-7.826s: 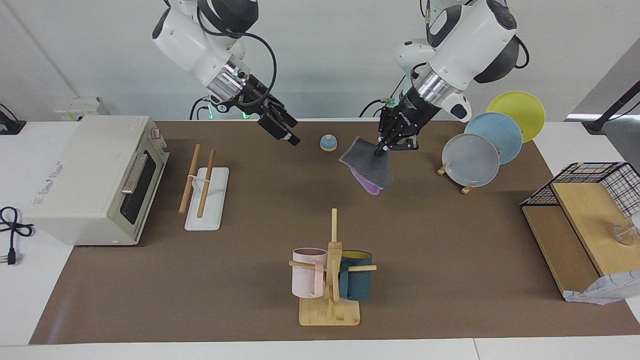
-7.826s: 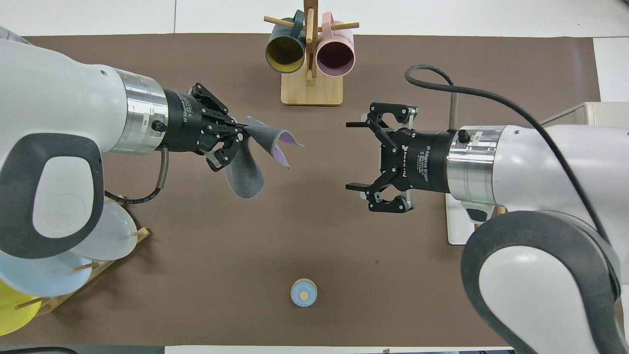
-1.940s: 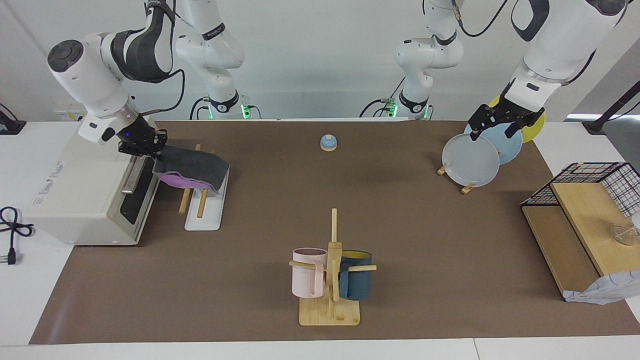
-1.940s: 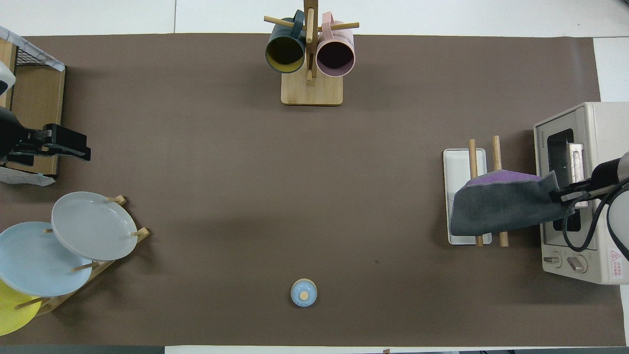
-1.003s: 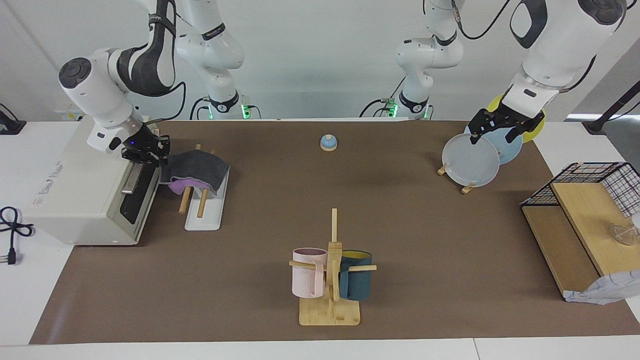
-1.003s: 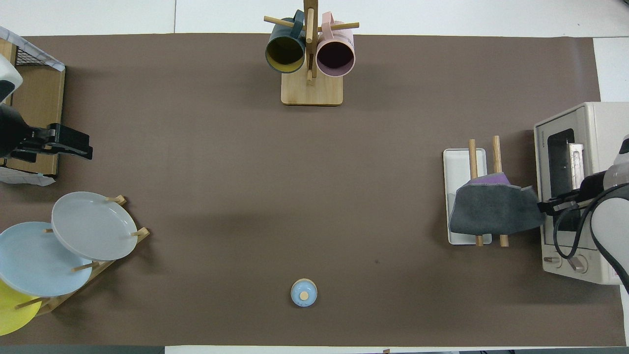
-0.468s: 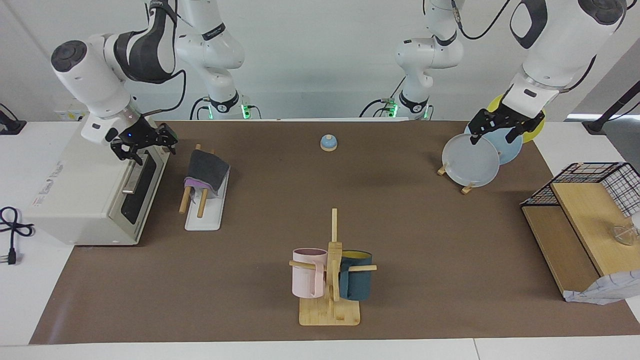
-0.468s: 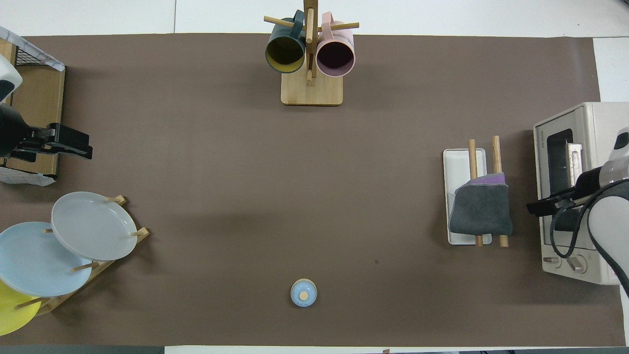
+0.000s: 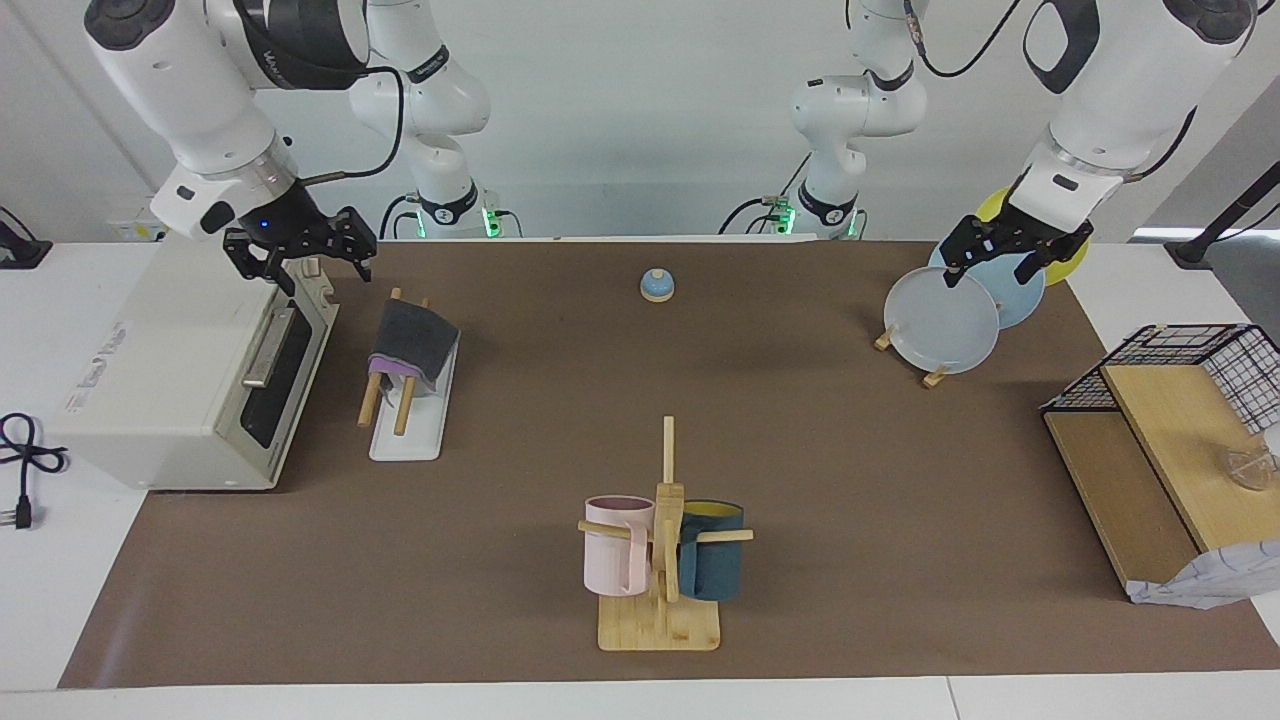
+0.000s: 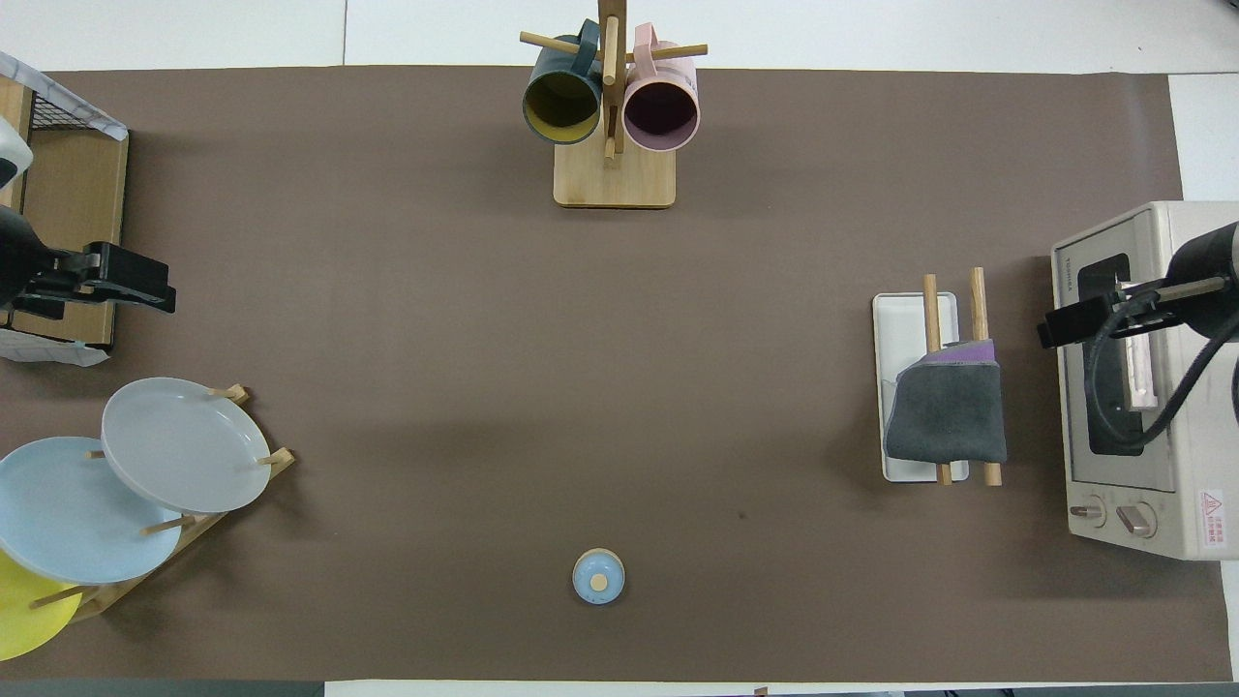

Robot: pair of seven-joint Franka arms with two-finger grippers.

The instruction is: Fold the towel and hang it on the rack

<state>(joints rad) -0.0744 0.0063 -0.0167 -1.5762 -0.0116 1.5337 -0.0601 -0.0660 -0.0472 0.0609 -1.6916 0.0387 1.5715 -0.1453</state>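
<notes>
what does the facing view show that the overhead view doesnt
Only the facing view shows most of both arms, with the right end effector open over the toaster oven and the left end effector open over the plates. Only the overhead view looks into the mugs. Both show the towel folded over the rack, grey face out.

rack (image 9: 405, 385): the folded towel (image 9: 410, 338) hides the middle of both dowels and part of the white base.
towel, lower layers: only a purple strip shows under the grey; the rest is covered.
right arm: overhead, cut off by the picture's edge over the oven (image 10: 1133, 387).
left arm: overhead, mostly out of the picture; only the dark tip shows over the wooden shelf (image 10: 68, 194).
yellow plate (image 10: 24, 615): cut by the corner overhead; largely covered by the left arm in the facing view.
</notes>
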